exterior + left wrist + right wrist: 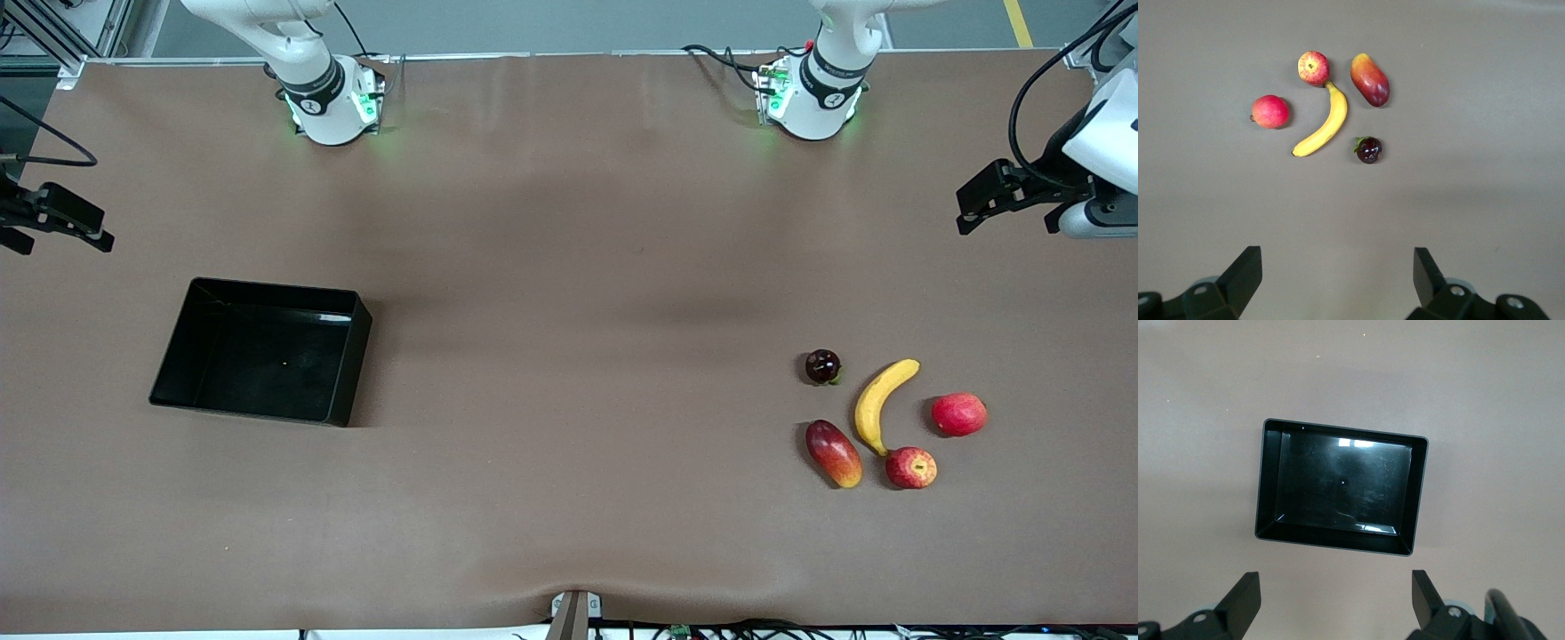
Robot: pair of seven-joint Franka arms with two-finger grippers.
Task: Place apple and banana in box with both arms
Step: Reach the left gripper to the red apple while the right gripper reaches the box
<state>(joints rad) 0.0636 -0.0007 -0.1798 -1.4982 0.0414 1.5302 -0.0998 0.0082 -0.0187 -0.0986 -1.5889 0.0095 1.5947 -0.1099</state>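
Observation:
The yellow banana (883,403) (1325,123) lies among fruit toward the left arm's end of the table. The small red apple (911,468) (1313,68), with a yellow stem dimple, touches the banana's tip on the side nearer the front camera. The black box (262,356) (1268,480) sits empty toward the right arm's end. My left gripper (978,200) (1338,267) hangs open over bare table, apart from the fruit. My right gripper (64,227) (1337,590) hangs open over bare table beside the box, holding nothing.
A plainer pinkish-red fruit (959,414) (1270,111) lies beside the banana. A red-and-yellow mango (833,453) (1370,80) and a small dark round fruit (822,366) (1369,149) lie on the banana's box side. Brown table stretches between box and fruit.

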